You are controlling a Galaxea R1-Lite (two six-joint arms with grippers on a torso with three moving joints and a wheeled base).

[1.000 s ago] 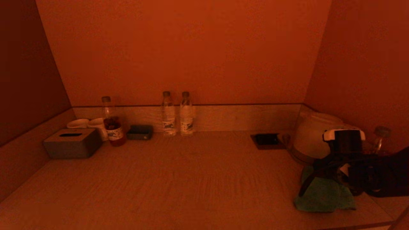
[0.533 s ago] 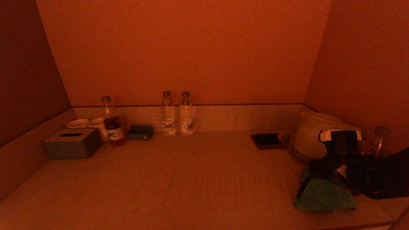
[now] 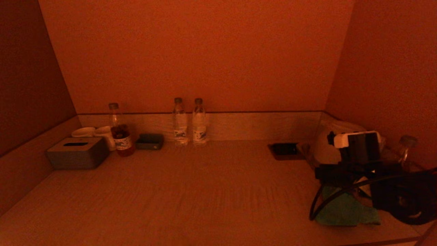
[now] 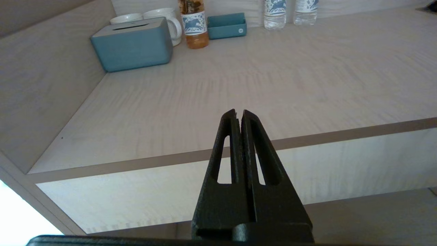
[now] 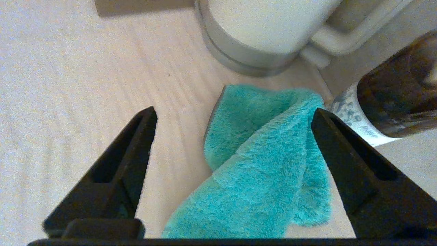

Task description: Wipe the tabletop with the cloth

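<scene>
The green cloth (image 3: pixel 344 212) lies crumpled on the pale wood-grain tabletop (image 3: pixel 205 191) at the near right, in front of the pale kettle (image 3: pixel 324 147). My right gripper (image 3: pixel 336 177) hovers just above the cloth with its jaws wide open and empty. In the right wrist view the cloth (image 5: pixel 266 164) lies between and below the two fingers of the right gripper (image 5: pixel 234 111), untouched. My left gripper (image 4: pixel 238 112) is shut and empty, parked low in front of the tabletop's front edge (image 4: pixel 307 138).
A tea bottle (image 3: pixel 406 147) stands right of the kettle, close to the cloth. A dark square (image 3: pixel 285 150) sits left of the kettle. At the back left are a grey tissue box (image 3: pixel 78 153), cups, a bottle (image 3: pixel 121 136) and a small box (image 3: pixel 149 141). Two water bottles (image 3: pixel 189 123) stand mid-back.
My right wrist has risen and shifted a little to the left over the cloth, with its cable now looping down. The cloth has not moved.
</scene>
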